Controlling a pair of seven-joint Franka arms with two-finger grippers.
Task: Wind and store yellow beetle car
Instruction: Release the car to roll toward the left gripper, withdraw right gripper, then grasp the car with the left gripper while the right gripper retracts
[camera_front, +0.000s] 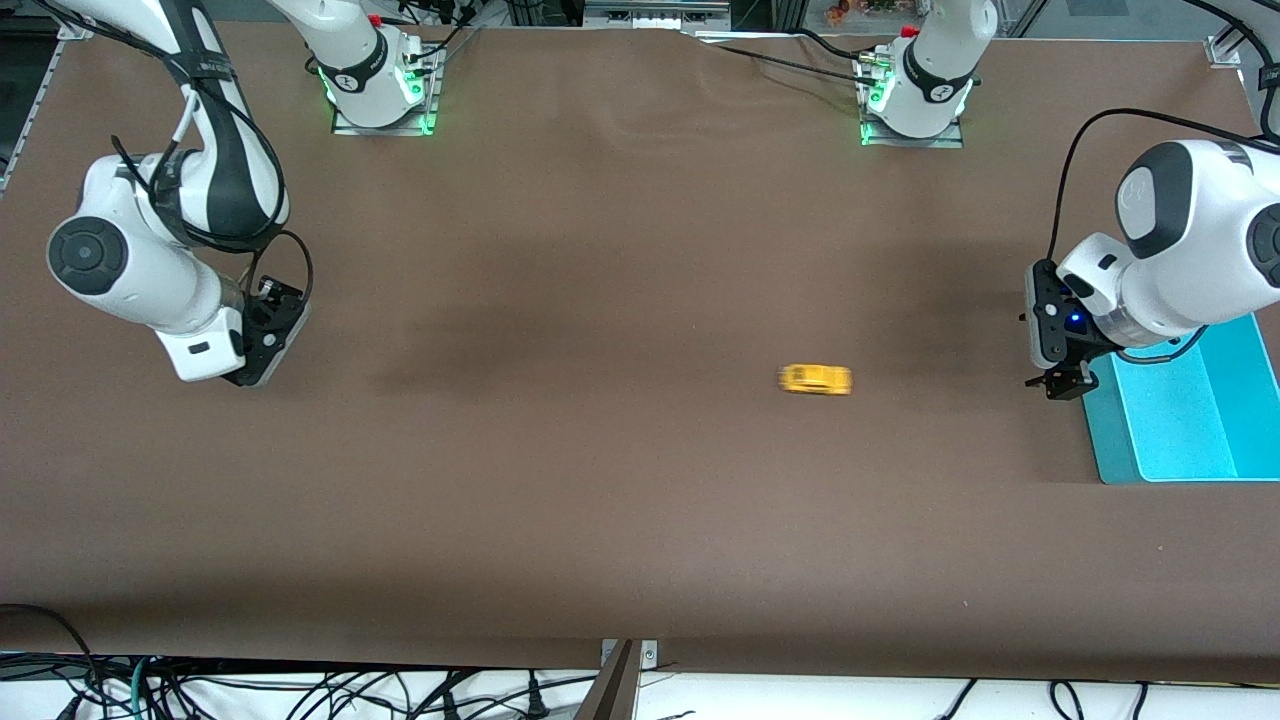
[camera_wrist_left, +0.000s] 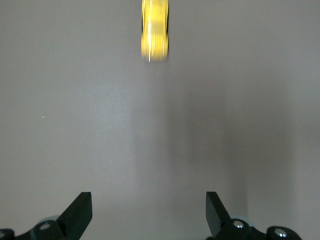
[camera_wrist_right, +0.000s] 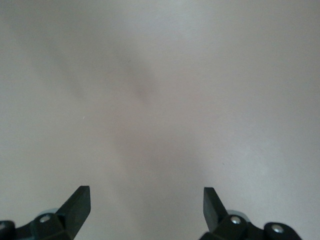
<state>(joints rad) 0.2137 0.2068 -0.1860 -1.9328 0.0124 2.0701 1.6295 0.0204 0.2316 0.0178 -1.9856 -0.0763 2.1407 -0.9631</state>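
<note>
Brown table with a matte, plain top; cables hang along its edge nearest the front camera. No readable writing anywhere. Yellow beetle car sits blurred on the bare table, well apart from the teal bin (at the left arm's end). Left gripper hovers beside the bin's edge, fingers spread wide, holding nothing. Right gripper moves over bare table, also wide open and empty.

The wide table covered in plain brown matte sheeting carries a tiny bright yellow rounded toy car standing alone on its wheels and a shallow turquoise plastic tray at the left arm's end.
</note>
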